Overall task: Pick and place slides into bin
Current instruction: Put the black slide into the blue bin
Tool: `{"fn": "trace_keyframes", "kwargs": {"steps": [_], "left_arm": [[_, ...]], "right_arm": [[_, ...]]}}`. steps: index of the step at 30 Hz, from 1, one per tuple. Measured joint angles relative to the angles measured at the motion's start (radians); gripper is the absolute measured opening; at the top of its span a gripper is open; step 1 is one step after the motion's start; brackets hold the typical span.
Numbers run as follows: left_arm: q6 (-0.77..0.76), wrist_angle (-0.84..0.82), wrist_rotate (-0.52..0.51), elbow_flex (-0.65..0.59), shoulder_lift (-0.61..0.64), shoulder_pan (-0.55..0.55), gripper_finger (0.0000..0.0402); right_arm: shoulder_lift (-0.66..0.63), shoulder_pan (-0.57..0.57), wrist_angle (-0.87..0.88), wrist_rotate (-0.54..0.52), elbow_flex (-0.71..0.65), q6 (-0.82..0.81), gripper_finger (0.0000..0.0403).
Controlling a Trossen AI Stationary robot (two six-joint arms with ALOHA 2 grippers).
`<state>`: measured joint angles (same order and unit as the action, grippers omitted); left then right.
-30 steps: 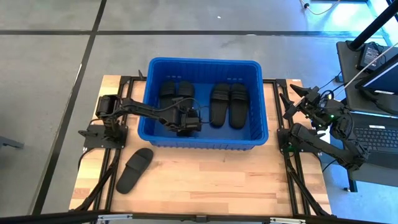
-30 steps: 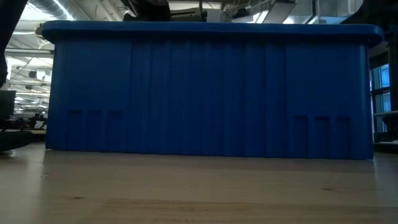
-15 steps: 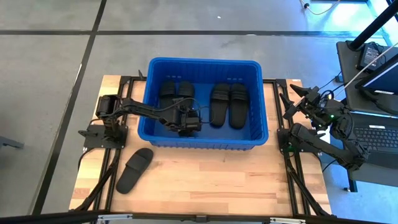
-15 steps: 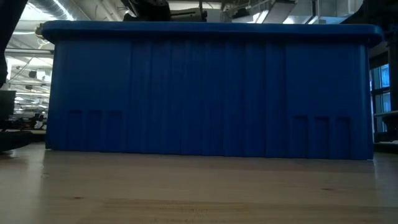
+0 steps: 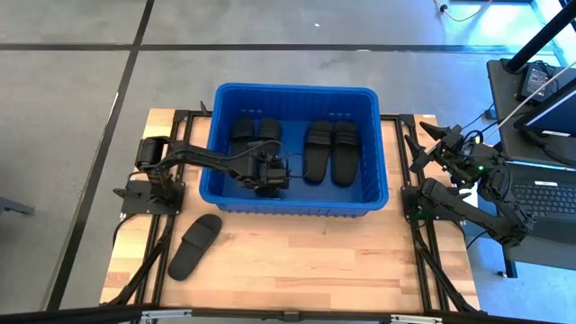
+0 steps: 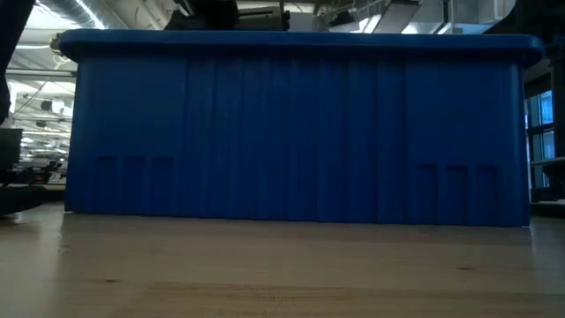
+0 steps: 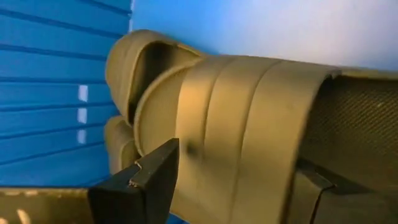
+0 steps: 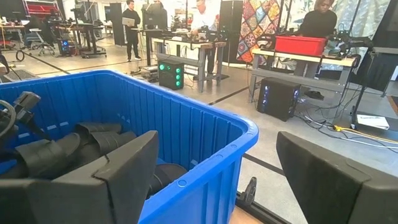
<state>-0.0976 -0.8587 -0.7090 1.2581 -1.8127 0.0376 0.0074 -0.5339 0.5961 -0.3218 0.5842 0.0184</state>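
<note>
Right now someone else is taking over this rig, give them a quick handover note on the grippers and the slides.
Left gripper: inside the bin, part open, a slide just released.
Right gripper: open, parked at the table's right edge beside the bin.
Done: four slides lie in the bin as two pairs; a fifth lies there too, just let go by the left gripper.
Left: lift clear of that one, then fetch the last slide from the table in front of the bin.
</note>
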Motion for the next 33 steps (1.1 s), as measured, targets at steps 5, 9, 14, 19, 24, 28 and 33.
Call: {"fn": "trace_keyframes", "kwargs": {"steps": [5,9,14,19,24,28,33], "left_arm": [[-0.006,-0.049,0.081,0.032,0.015,0.004,0.0212],[-0.007,-0.110,0.090,0.064,0.015,0.006,0.0212],[-0.031,-0.179,0.102,0.087,0.015,0.019,0.0212],[-0.036,-0.289,0.125,0.147,0.015,0.027,0.0212],[-0.057,-0.356,0.141,0.258,0.015,0.040,0.0212],[-0.060,-0.375,0.218,0.349,0.015,0.059,0.0212],[-0.122,-0.397,0.284,0.460,0.015,0.096,0.0212]], "right_arm": [[0.000,0.000,0.001,0.000,0.000,-0.004,0.0327],[0.000,0.000,0.000,0.000,0.000,-0.003,0.0327],[0.000,0.000,0.000,0.000,0.000,-0.003,0.0327],[0.000,0.000,0.000,0.000,0.000,0.001,0.0327],[0.000,0.000,0.000,0.000,0.000,0.002,0.0327],[0.000,0.000,-0.002,0.000,0.000,0.014,0.0327],[0.000,0.000,-0.002,0.000,0.000,0.016,0.0327]]}}
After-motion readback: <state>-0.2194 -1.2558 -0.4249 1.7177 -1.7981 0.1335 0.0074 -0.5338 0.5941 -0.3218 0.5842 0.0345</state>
